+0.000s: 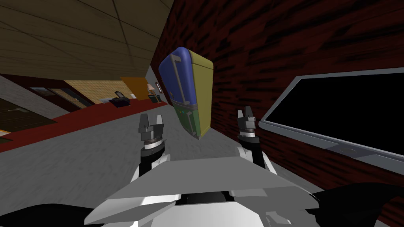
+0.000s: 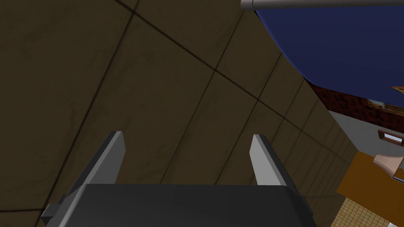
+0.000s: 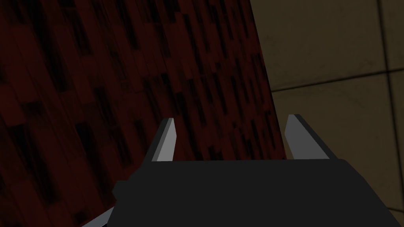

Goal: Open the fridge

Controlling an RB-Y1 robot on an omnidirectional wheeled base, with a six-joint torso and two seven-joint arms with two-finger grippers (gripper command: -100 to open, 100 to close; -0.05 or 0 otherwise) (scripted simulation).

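Note:
The fridge stands ahead against the dark red brick wall. It has a blue upper door, a green lower door and yellowish sides, and both doors look closed. A long grey handle runs down the blue door. My left gripper is open and raised in front of me, short of the fridge and to its left. In the left wrist view the left gripper holds nothing, with the blue door and a grey bar off to one side. My right gripper is open, to the fridge's right near the wall. Nothing sits between the right gripper's fingers.
A dark red brick wall runs along my right with a large grey-framed black panel on it. Grey floor stretches to my left. Far back are a dark table, a lamp and an orange panel.

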